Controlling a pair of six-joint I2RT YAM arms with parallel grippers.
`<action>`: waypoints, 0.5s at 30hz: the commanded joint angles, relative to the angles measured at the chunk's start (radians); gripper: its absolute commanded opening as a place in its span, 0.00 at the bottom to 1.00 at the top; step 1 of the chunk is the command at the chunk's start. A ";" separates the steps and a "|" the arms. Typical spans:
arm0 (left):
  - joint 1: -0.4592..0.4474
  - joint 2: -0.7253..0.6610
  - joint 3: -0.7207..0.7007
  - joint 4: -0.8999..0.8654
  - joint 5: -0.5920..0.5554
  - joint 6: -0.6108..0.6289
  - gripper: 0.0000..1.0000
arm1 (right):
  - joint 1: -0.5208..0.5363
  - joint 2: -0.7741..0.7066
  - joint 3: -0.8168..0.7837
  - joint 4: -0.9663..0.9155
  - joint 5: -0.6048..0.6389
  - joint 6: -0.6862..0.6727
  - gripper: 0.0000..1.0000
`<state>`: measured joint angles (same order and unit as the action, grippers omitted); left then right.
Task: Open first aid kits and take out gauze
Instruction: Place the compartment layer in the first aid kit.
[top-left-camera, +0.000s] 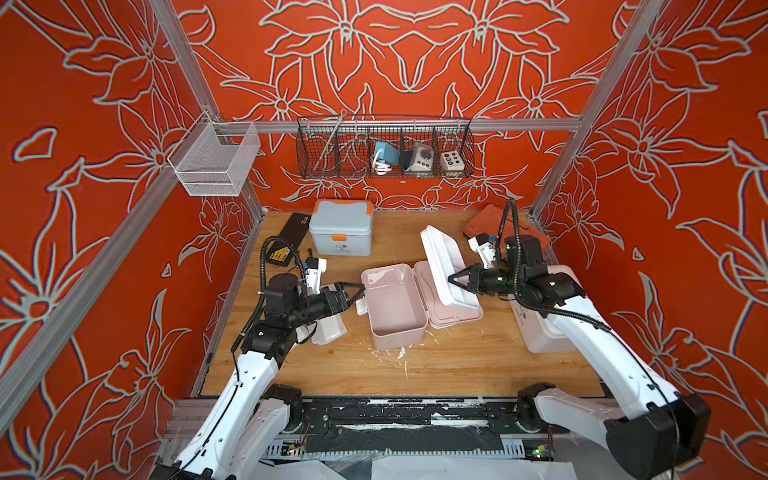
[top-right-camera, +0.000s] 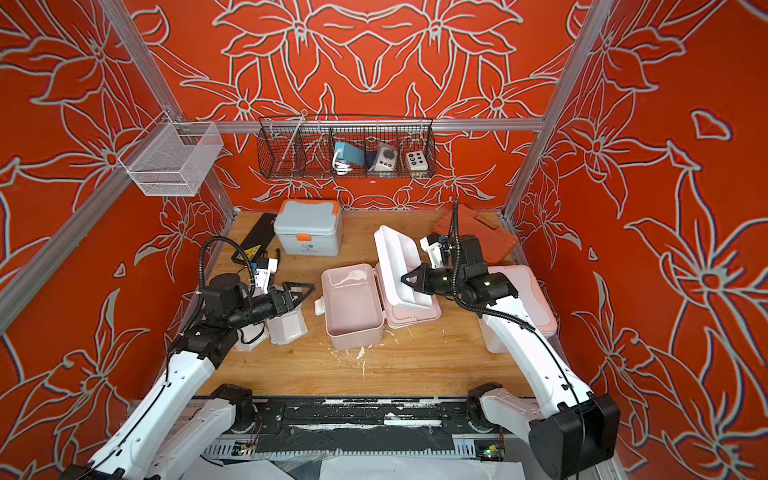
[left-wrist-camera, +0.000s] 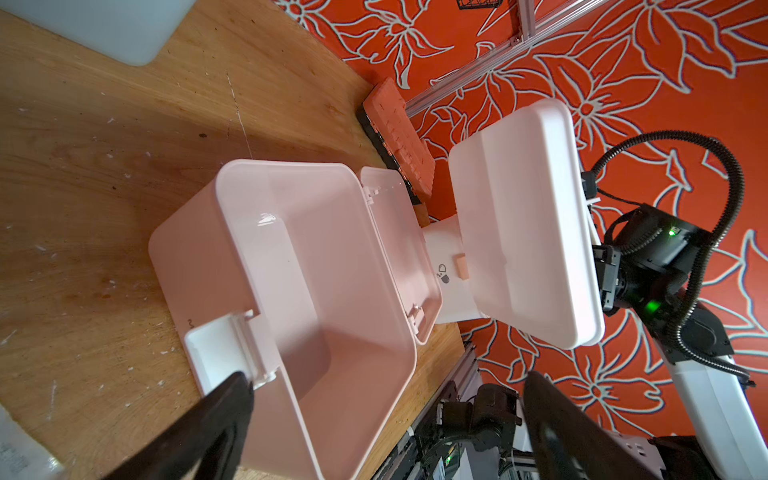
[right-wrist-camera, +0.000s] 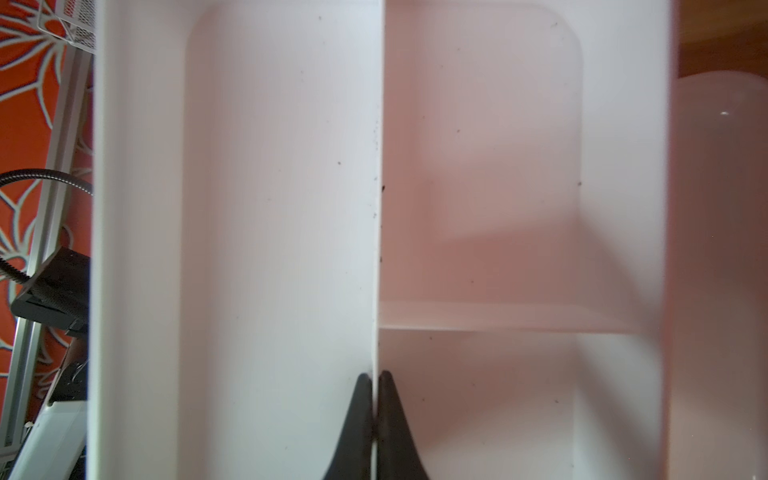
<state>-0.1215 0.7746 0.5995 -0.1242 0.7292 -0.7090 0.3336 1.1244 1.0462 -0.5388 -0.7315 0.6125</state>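
Note:
The pale pink first aid kit (top-left-camera: 395, 309) (left-wrist-camera: 291, 249) stands open mid-table, its lid (top-left-camera: 451, 316) flat to the right and nothing showing inside. My right gripper (top-left-camera: 451, 279) (top-right-camera: 402, 277) (right-wrist-camera: 376, 374) is shut on the divider of a white inner tray (top-left-camera: 442, 257) (right-wrist-camera: 270, 208) and holds it tilted above that lid. My left gripper (top-left-camera: 358, 296) (left-wrist-camera: 388, 386) is open beside the pink kit's latch (left-wrist-camera: 224, 353). Gauze packets (top-left-camera: 330, 328) (top-right-camera: 286, 328) lie under the left arm. The blue-grey kit (top-left-camera: 340, 228) stands shut at the back. The white kit (top-left-camera: 540, 328) (left-wrist-camera: 446, 266) sits under the right arm.
A flat black case (top-left-camera: 291, 237) lies at the back left and a ribbed orange-red case (top-left-camera: 486, 224) at the back right. A black wire basket (top-left-camera: 384, 149) and a white mesh basket (top-left-camera: 214, 158) hang on the frame. White crumbs (top-left-camera: 399, 353) dot the wood.

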 joint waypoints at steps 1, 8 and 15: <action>0.008 -0.007 -0.002 0.056 0.033 -0.047 0.97 | -0.004 0.002 -0.013 0.083 -0.065 0.045 0.00; 0.008 -0.047 0.014 0.003 -0.035 -0.004 0.97 | 0.052 0.003 -0.006 0.089 0.000 0.059 0.00; 0.008 -0.087 0.015 -0.056 -0.158 0.076 0.97 | 0.201 0.048 0.053 0.074 0.116 0.062 0.00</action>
<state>-0.1184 0.7109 0.5991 -0.1543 0.6369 -0.6853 0.4885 1.1564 1.0477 -0.4911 -0.6796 0.6685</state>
